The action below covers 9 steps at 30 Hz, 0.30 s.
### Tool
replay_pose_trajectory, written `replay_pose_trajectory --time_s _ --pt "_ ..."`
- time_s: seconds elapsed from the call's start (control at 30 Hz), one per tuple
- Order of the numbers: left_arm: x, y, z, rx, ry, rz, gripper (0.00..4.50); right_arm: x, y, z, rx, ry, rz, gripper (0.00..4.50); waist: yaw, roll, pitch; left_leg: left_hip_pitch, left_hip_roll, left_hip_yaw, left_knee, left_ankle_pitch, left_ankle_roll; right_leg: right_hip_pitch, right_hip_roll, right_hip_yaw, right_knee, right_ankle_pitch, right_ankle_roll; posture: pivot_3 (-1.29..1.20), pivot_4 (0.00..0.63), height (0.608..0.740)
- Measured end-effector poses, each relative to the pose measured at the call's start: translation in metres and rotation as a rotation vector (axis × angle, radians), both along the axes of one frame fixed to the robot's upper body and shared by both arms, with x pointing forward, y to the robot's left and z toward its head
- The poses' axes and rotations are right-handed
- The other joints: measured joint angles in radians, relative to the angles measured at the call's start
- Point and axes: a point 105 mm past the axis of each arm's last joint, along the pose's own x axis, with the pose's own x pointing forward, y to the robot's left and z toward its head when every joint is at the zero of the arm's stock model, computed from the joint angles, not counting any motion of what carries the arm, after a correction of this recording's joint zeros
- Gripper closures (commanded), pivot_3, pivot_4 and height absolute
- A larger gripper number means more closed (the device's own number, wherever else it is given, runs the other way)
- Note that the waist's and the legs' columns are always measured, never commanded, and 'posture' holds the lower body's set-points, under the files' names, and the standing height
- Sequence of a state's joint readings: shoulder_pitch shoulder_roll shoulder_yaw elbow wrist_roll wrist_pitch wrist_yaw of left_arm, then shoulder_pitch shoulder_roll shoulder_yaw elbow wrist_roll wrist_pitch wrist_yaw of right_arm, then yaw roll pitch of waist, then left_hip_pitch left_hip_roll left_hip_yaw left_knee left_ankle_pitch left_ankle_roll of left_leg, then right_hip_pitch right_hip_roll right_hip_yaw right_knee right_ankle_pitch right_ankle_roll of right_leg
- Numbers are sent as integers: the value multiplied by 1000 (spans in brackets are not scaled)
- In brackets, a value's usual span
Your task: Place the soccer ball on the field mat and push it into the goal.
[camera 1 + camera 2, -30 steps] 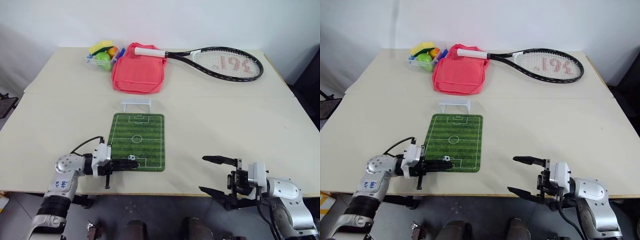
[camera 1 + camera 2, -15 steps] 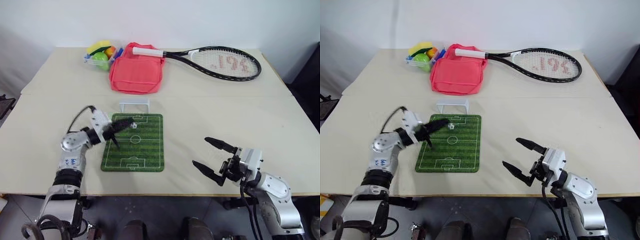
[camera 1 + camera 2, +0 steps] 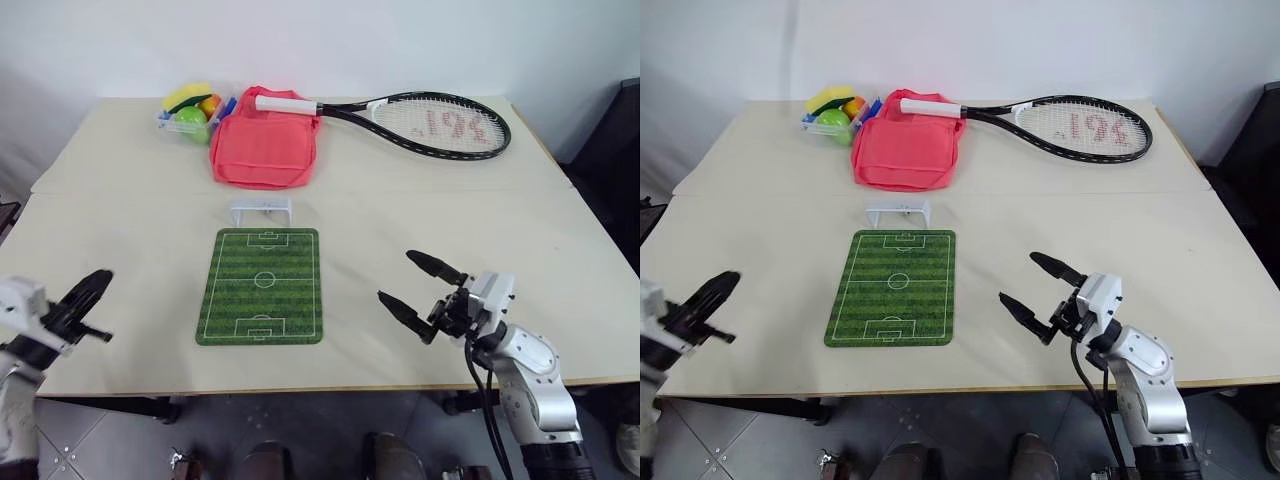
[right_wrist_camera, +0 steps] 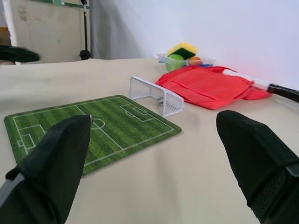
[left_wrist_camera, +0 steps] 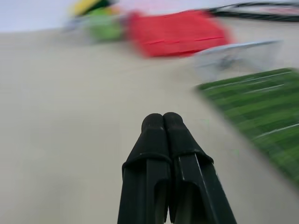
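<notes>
Left eye view, left claw (image 3: 88, 290) swung off field mat (image 3: 262, 286)

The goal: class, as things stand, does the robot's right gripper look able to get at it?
Probably yes. The right gripper, jaws open, hovers beside the field mat; bare table lies between it and the goal at the mat's far end, though it is a stretch.

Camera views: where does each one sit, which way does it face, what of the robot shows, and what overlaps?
Head stereo pair: high, looking down over the beige table; shut left gripper and open right gripper show.
Left wrist: low, along its shut fingers toward the pink-red fabric bag.
Right wrist: low, between its open fingers toward the small white plastic goal.
Shared: the green striped field mat, goal and bag appear in all.
</notes>
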State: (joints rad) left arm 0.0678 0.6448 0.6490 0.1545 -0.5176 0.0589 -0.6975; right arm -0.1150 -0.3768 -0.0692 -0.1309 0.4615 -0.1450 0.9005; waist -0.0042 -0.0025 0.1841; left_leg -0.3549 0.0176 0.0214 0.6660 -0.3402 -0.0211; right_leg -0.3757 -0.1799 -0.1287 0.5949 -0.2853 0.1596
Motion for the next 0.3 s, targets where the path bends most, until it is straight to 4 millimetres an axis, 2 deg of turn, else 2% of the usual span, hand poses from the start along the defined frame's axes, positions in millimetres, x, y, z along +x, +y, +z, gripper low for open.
replay_pose_trajectory --time_s 0.13,0.3 --pt "-15 1 -17 2 57 48 4467 5 1 3 8 -16 5 0 10 0 0 0 0 0 0 0 0 0 0 -1 0 0 0 0 150 740" --pt "-11 -3 -7 19 14 64 4467 9 1 -1 4 -19 -6 0 3 0 0 0 0 0 0 0 0 0 0 0 0 0 0 0 150 740"
